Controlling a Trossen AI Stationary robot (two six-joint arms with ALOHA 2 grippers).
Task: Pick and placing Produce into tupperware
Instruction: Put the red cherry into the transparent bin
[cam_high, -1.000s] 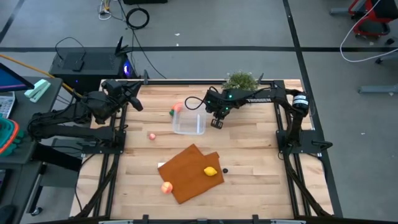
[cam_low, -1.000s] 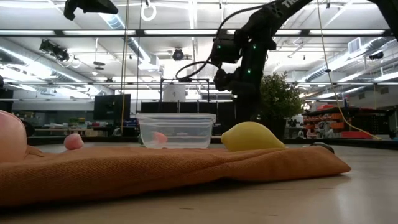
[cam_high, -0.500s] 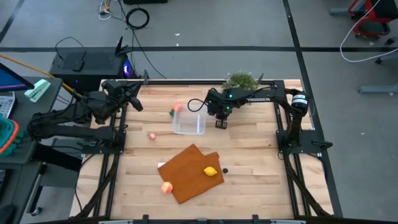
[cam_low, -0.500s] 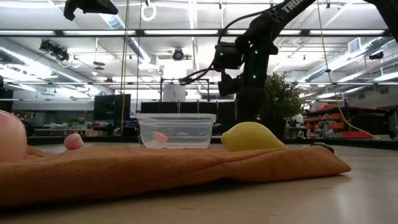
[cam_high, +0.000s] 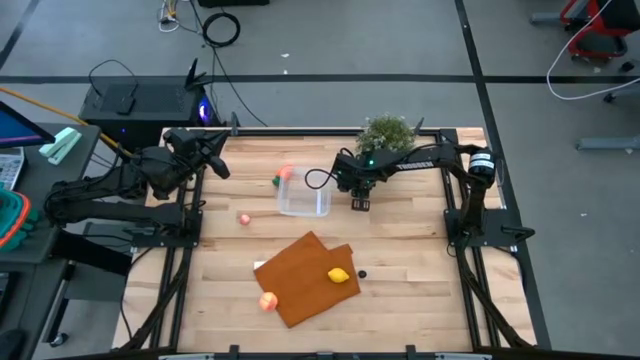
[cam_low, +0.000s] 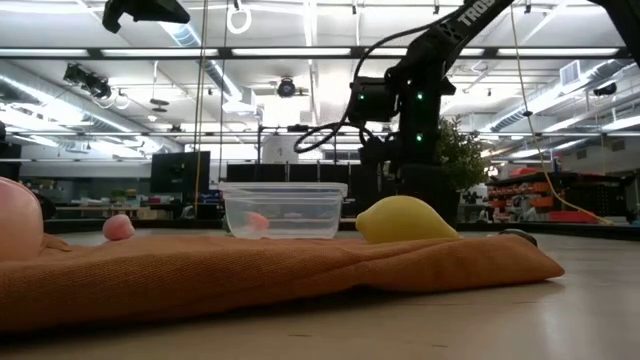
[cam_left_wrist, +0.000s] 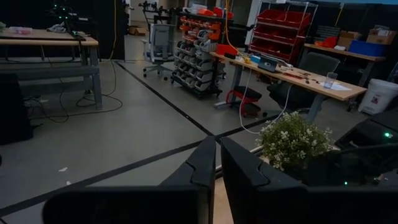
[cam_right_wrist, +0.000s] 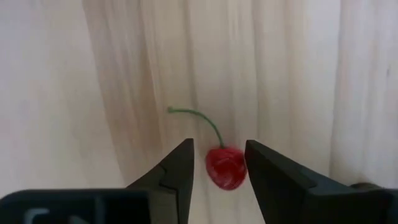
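- The right tool (cam_high: 360, 203) hangs over the bare wooden worktop (cam_high: 400, 250) just beside the tupperware (cam_high: 303, 200), on its plant side.
- In the right wrist view its fingers (cam_right_wrist: 177, 171) stand apart with a red cherry (cam_right_wrist: 226, 168) between them; whether they touch the cherry cannot be told. The cherry's green stem curves away across the wood.
- The left tool (cam_left_wrist: 217, 163) is held off the worktop's far left corner, its fingers nearly together with only a thin slit between them, nothing in it.
- The tupperware sits toward the far middle of the worktop; the low view shows a small pink piece (cam_low: 256, 221) behind it.
- A peach-orange piece (cam_high: 287, 173) and a small green piece (cam_high: 276, 181) lie just beyond the tupperware's far left corner.
- A pink piece (cam_high: 244, 219) lies on the wood to the left of the tupperware.
- The yellow lemon (cam_high: 340, 275) rests on the orange-brown mat (cam_high: 300, 270), near its right edge; a dark piece (cam_high: 362, 273) lies on the wood just beside it.
- A peach-orange round fruit (cam_high: 267, 301) sits at the mat's near left edge.
- The potted plant (cam_high: 386, 131) stands at the far edge.
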